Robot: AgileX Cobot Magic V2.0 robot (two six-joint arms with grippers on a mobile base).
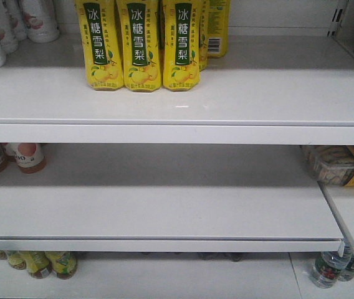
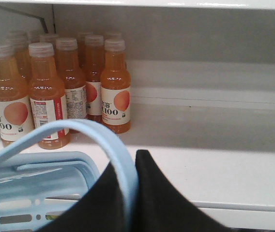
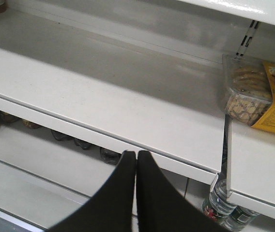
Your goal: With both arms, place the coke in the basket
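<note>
Left gripper [image 2: 136, 159] is clenched on the basket [image 2: 36, 193] handle: its two black fingers [image 2: 166, 203] stand either side of the pale blue handle loop, which runs between them in my left wrist view. I see the basket body at the lower left of that view, slotted wall facing the camera, hanging just before the front edge of a white shelf [image 2: 215, 179]. On that shelf, toward its left rear, stands a cluster of orange drink bottles [image 2: 60, 92] with clear caps, upright and packed close together.

Right gripper [image 3: 136, 157] is clenched with nothing between its tips; the fingers meet point to point. It hangs before the front edge of the middle shelf [image 3: 103, 96]. A clear snack tub [image 3: 246, 92] with a yellow label lies at the right end, on the adjoining shelf section. Water bottles [image 3: 220, 203] stand on the level below.

From the front camera I note three yellow pear-drink bottles [image 1: 141, 43] upright in a row at the centre of the top shelf [image 1: 177, 99], white bottles [image 1: 15, 22] at its left rear. I cannot find the coke in any view.
</note>
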